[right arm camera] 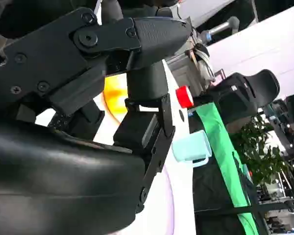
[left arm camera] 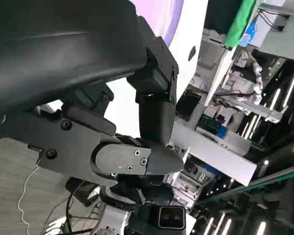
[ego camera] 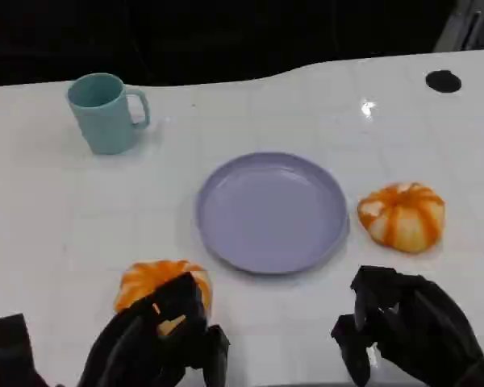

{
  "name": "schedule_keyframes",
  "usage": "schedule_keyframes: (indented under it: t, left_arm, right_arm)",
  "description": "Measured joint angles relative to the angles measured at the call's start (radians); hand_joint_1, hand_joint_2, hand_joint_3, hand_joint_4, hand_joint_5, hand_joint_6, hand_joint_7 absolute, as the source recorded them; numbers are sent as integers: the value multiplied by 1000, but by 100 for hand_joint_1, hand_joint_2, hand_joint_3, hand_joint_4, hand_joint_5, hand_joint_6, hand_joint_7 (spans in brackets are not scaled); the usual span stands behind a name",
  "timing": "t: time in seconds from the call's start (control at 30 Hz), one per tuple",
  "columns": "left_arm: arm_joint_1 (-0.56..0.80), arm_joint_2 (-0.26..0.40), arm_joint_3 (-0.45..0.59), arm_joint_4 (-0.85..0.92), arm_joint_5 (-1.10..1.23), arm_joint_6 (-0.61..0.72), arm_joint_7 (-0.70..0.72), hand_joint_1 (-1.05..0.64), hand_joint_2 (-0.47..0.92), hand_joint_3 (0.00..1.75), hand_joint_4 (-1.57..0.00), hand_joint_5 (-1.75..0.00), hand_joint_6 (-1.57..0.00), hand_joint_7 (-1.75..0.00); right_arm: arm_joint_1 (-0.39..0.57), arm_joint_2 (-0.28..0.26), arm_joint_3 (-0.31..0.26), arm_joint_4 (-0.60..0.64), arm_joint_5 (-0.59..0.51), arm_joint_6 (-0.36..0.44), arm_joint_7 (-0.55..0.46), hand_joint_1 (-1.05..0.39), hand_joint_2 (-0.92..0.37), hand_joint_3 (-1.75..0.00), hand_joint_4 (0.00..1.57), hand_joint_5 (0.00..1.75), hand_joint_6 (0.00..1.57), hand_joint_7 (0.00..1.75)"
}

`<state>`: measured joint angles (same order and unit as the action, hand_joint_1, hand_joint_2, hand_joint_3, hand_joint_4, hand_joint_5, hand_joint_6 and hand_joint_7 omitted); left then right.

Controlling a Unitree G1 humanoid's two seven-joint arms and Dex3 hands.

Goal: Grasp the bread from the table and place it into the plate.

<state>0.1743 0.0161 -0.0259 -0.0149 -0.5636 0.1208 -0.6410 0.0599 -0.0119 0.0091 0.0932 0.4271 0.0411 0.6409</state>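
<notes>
From the head view the white table [ego camera: 48,210] carries a lavender plate [ego camera: 272,211] at its middle, a teal mug [ego camera: 105,112] at the far left, one orange-and-white bread [ego camera: 402,215] just right of the plate, and a second bread [ego camera: 157,282] near the front left with the left hand [ego camera: 157,343] over its near side, though whether its fingers grip the bread I cannot tell. The right hand [ego camera: 407,326] hovers near the front edge below the right-side bread, fingers curled in around nothing that I can see. The left wrist view adds a cluttered room with strip lights and a green sheet [left arm camera: 242,19], while the right wrist view shows the mug [right arm camera: 191,146], a red cap [right arm camera: 184,97], a black chair [right arm camera: 245,90] and a leafy plant [right arm camera: 257,152] beyond the table.
</notes>
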Motion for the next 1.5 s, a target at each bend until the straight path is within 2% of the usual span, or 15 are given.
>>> schedule_keyframes:
  t: [0.6, 0.73, 0.77, 0.8, 0.87, 0.93, 1.03, 1.1, 1.2, 1.3, 1.37, 1.5]
  left_arm:
    - [-2, 1, 0, 0, 0, -3, -7, -66, 92, 33, -90, -175, -67, -175]
    - [-2, -2, 2, 0, 2, -26, -8, -65, 92, 35, -80, -175, -53, -172]
    - [-3, -3, 4, 0, 6, -43, -8, -65, 92, 35, -76, -175, -51, -166]
    - [-3, -5, 6, 0, 11, -65, -8, -65, 92, 33, -69, -175, -53, -150]
    - [-3, -14, 12, 0, 25, -109, -8, -63, 92, 31, -57, -175, -53, -128]
    - [-3, -22, 14, -1, 33, -140, -7, -63, 92, 31, -51, -171, -50, -116]
    - [-5, -26, 14, -2, 68, -209, -7, -64, 92, 29, -48, -156, -50, -88]
    - [-7, -24, 15, -5, 97, -253, -6, -71, 92, 30, -50, -142, -54, -67]
    - [-8, -4, 14, -27, 226, -346, 34, -73, 92, 26, -49, -127, -56, -42]
    - [-18, 40, 21, -61, 346, -430, 82, -70, 92, 18, -42, -116, -52, -32]
    - [-23, 71, 25, -87, 392, -453, 101, -65, 92, 12, -36, -109, -47, -25]
    - [-31, 135, 36, -137, 514, -468, 154, -65, 92, 4, -24, -99, -40, -14]
  right_arm:
    - [-5, 0, -4, 8, 1, 0, 6, -95, -71, -42, 122, 155, 107, 137]
    - [-5, 0, -4, 8, 2, 0, 7, -95, -72, -42, 122, 155, 107, 137]
    - [-5, -1, -4, 8, 1, 0, 7, -95, -72, -43, 122, 155, 107, 138]
    - [-5, -2, -4, 8, 1, 0, 8, -95, -71, -43, 122, 155, 107, 138]
    - [-5, -4, -4, 8, 1, 0, 8, -96, -71, -43, 121, 156, 107, 138]
    - [-5, -5, -4, 7, 1, 0, 8, -95, -71, -43, 121, 156, 106, 138]
    - [-5, -5, -4, 7, 1, 0, 7, -94, -71, -44, 121, 155, 106, 139]
    - [-5, -5, -3, 7, 0, 0, 5, -94, -71, -44, 121, 155, 106, 138]
    - [-5, -5, -3, 5, 0, 0, 4, -94, -71, -45, 121, 156, 106, 137]
    - [-5, -5, -3, 3, 1, 0, 4, -93, -71, -45, 120, 157, 105, 140]
    - [-5, -5, -3, 2, 1, 0, 5, -94, -71, -45, 121, 157, 105, 141]
    - [-4, -6, -2, -4, 1, 12, 5, -93, -70, -45, 121, 157, 105, 141]
